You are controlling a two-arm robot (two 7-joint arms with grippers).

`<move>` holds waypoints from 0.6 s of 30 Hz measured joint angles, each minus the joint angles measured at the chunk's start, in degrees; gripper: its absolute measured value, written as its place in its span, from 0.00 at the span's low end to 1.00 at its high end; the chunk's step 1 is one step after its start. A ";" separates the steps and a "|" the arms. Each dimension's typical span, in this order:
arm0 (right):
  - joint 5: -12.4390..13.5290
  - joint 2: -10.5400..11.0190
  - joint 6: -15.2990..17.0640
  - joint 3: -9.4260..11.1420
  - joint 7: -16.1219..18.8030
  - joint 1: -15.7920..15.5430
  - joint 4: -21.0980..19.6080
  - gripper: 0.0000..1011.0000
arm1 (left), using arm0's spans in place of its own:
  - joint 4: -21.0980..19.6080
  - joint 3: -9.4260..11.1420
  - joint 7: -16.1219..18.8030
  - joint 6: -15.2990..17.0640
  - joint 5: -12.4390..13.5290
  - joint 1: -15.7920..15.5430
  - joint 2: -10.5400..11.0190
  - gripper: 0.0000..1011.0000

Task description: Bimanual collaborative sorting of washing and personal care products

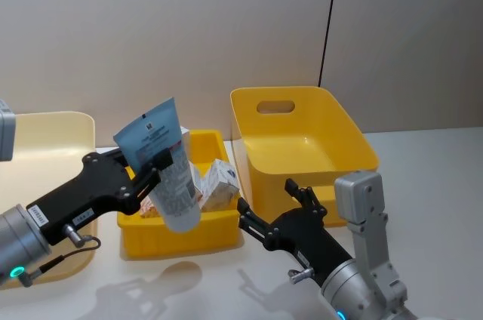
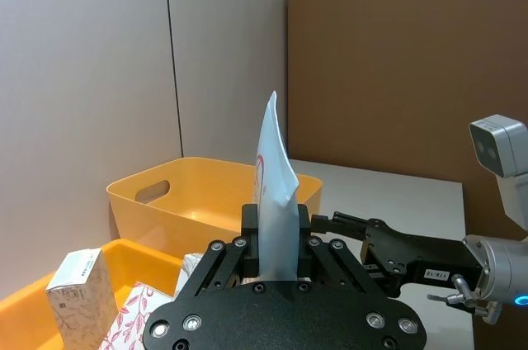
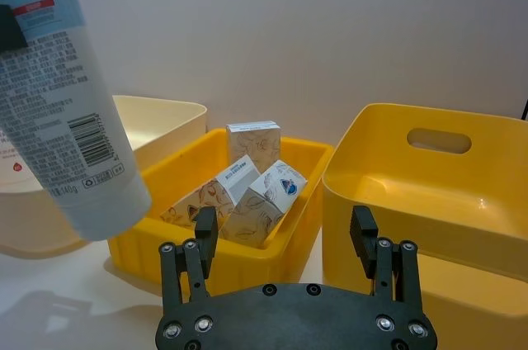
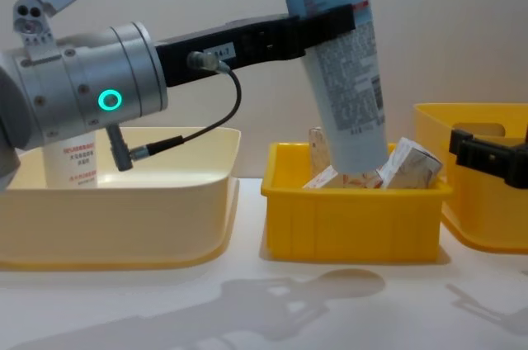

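Left gripper (image 1: pixel 161 167) comes in from the left at mid-height, its jaws clamped across the upper part of the pale-blue tube (image 1: pixel 178 188). The tube hangs crimped end up and tilted slightly, in front of the small yellow bin (image 1: pixel 181 241). In the chest view its rounded lower end sits just above the bin's front rim, in front of the white patterned boxes (image 1: pixel 219 183). It does not touch them. The boxes lean against one another toward the bin's right side, and their tops stand proud of the rim.

Right gripper (image 3: pixel 283 226) hovers low over the white table (image 1: pixel 226 282), with its jaws wide apart and nothing between them. It points at the narrow gap between the small bin's right wall and the tall yellow bin (image 1: pixel 302 131). That tall bin stands just beside the small one, its rim higher and its bare floor showing.

On the left, a cream bin (image 4: pixel 124 226) is separated from the small bin by a slim strip of table. A white red-printed bottle (image 4: pixel 70 164) stands upright in it, behind the left arm. Bare tabletop runs along the front of all three bins.
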 joint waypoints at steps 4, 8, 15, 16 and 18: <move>0.00 0.00 0.00 0.00 0.00 0.00 0.00 0.99 | 0.16 0.39 0.33 -0.28 0.35 -0.11 -0.04 0.23; 0.00 -0.01 0.00 0.00 0.01 0.00 0.00 0.99 | 0.26 0.67 0.57 -0.42 0.58 -0.20 -0.06 0.23; 0.70 0.42 0.13 0.14 1.63 -0.01 -0.68 0.99 | 0.41 1.02 0.88 -0.70 0.91 -0.30 -0.10 0.23; 0.70 0.42 0.13 0.14 1.63 -0.01 -0.68 0.99 | 0.42 1.05 0.90 -0.72 0.94 -0.31 -0.10 0.23; 1.21 0.76 0.27 0.23 2.62 0.00 -1.07 0.99 | 0.44 1.11 0.96 -0.76 0.98 -0.33 -0.11 0.23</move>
